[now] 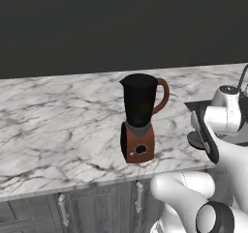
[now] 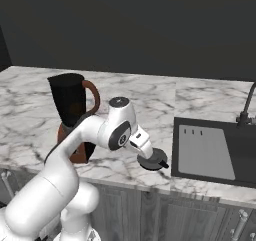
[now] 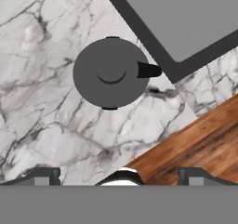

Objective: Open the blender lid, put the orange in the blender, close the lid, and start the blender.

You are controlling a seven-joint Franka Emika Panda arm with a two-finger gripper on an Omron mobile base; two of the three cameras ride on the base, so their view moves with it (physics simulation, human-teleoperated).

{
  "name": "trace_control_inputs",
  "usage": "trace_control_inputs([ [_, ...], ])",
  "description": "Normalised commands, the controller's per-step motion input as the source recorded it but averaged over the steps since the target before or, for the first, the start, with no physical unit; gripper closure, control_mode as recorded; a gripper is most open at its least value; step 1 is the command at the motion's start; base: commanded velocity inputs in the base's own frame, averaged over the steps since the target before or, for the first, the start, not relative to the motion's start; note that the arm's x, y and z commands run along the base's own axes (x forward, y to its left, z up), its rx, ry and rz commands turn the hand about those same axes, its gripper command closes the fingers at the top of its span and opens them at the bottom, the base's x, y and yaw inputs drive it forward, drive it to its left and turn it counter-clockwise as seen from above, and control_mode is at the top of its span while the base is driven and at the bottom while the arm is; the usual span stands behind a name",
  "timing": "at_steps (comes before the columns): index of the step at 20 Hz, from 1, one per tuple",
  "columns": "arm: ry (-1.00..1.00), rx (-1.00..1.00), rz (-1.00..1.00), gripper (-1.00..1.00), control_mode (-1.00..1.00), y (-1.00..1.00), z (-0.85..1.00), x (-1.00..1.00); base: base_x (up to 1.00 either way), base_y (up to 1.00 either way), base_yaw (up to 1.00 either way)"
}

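Now I am hovering my pincer [image 3: 119,176] spread and holding nothing above the blender lid [image 3: 111,73], which is lying flat on the marble counter [image 3: 42,121] near its front edge, just beside the sink [image 2: 215,152]. Well to the left, the blender [image 1: 140,118] is standing upright with its jar uncovered.

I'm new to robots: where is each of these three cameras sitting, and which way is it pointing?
Left base view: behind the arm to its left, looking forward and down at the blender on the marble counter; the white arm rises at lower right.
Right base view: behind to the right, facing the same counter and sink; the arm rises from lower left.
Hand view: on the hand, looking down at the blender lid lying on the counter; the tool fingertips show at the bottom.
Both base views share the blender; the right base and hand views share the lid.
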Motion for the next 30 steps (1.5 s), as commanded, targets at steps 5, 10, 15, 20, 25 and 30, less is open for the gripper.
trace_control_inputs([
  [5, 0.02, 0.03, 0.0, -1.0, -1.0, -0.31, -0.46, 0.2, 0.0, 0.0, 0.0],
  [10, 0.01, 0.04, 0.0, -1.0, -1.0, -0.3, -0.41, 0.16, 0.0, 0.0, 0.0],
  [15, 0.03, 0.0, 0.0, -1.0, -1.0, 0.0, -0.24, 0.28, 0.0, 0.0, 0.0],
  [20, 0.03, 0.0, 0.0, -1.0, -1.0, 0.0, -0.01, 0.24, 0.0, 0.0, 0.0],
  [25, 0.03, 0.0, 0.0, -1.0, -1.0, 0.0, -0.02, 0.16, 0.0, 0.0, 0.0],
  [30, 0.01, 0.0, 0.02, -1.0, -1.0, 0.0, -0.13, 0.2, 0.0, 0.0, 0.0],
])
